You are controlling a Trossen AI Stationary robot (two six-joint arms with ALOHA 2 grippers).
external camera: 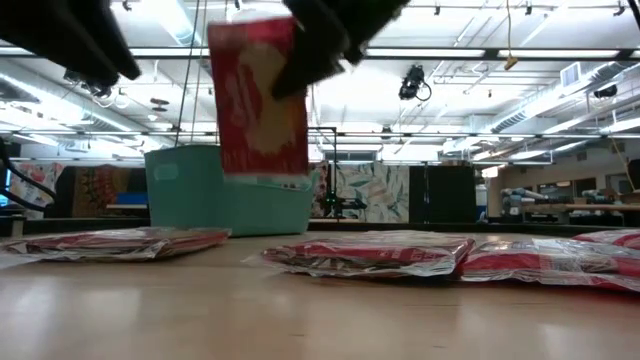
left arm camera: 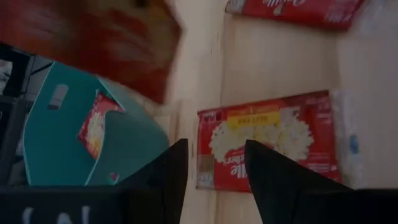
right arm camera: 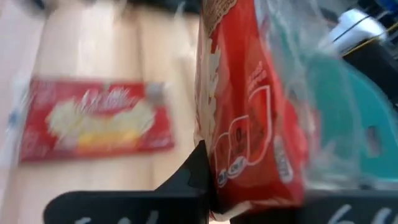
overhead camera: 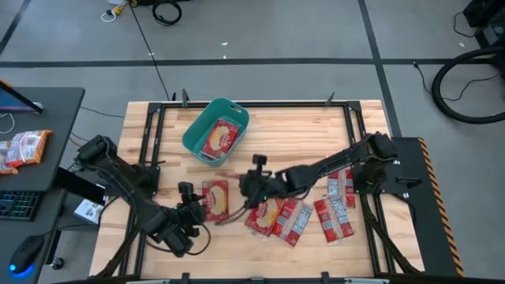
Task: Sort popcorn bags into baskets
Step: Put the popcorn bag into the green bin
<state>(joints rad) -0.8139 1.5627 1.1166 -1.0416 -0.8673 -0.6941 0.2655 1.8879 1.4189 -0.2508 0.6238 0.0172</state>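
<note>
High view is showing my right end effector [overhead camera: 251,187] reaching in from the right side of the counter [overhead camera: 300,130] toward its middle, and I am pinching a popcorn bag [right arm camera: 249,106] between narrowly set fingers, clear of the boards. In the low view that packet [external camera: 258,95] is hanging upright with its long axis vertical, in front of the teal basket [external camera: 225,190]. That is the relation my coming move turns on: the basket [overhead camera: 215,128] is sitting near the counter's far edge, left of centre, so from my right end effector it lies farther toward the far edge and a little to the left, with bare wood between us. One packet [overhead camera: 220,138] is already lying inside the tub. I judge I need to carry the held bag over the rolled rim before letting go, and since it hangs lengthwise downward, its lower edge could catch that rim if I travel too low.

My left end effector [overhead camera: 192,210] is waiting near the counter's near edge, left of centre, its fingers [left arm camera: 163,180] moderately parted and holding nothing. Just beside it a flat packet [overhead camera: 215,198] is lying on the boards, its long axis running near edge to far edge; the left arm is the nearer one for that. More packets [overhead camera: 278,218] are lying flat toward the near right part of the counter, closer to my right arm
</note>
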